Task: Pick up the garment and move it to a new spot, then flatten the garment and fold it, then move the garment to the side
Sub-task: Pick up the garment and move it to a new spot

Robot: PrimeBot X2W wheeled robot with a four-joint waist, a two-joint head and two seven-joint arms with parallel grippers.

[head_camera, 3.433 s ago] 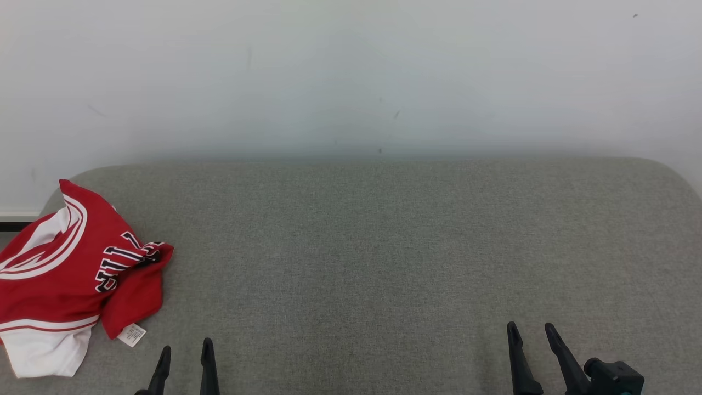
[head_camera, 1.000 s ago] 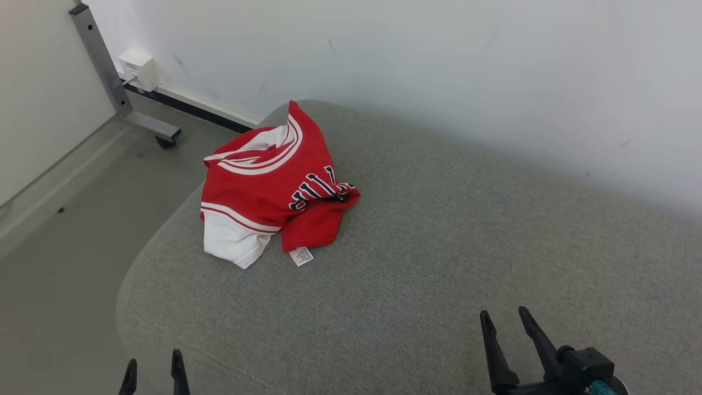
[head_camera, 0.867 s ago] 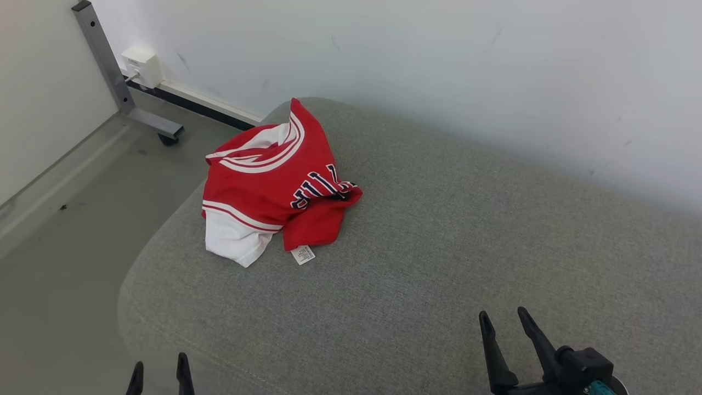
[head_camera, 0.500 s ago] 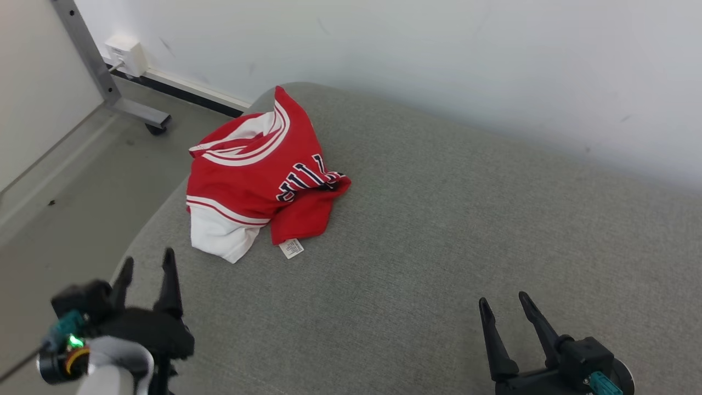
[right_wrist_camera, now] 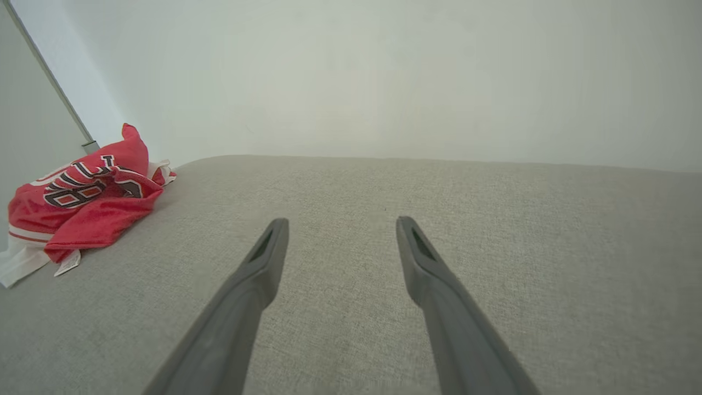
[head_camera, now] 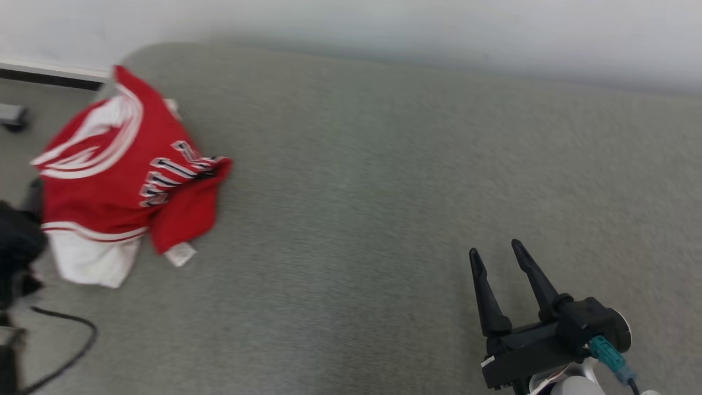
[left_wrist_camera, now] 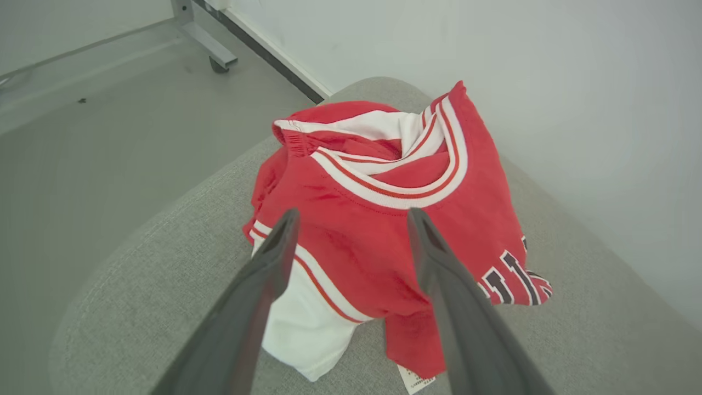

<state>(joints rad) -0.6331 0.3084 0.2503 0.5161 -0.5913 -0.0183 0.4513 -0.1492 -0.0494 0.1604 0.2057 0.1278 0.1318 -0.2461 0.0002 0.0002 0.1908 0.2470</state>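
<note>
At the left end of the grey cushion (head_camera: 384, 164) the red-and-white garment (head_camera: 118, 175) lies crumpled and unlifted — the left pincer (left_wrist_camera: 352, 215) hovers spread close before it, the right pincer (head_camera: 494, 247) spread and empty well apart — so moving, flattening and folding all remain.
</note>
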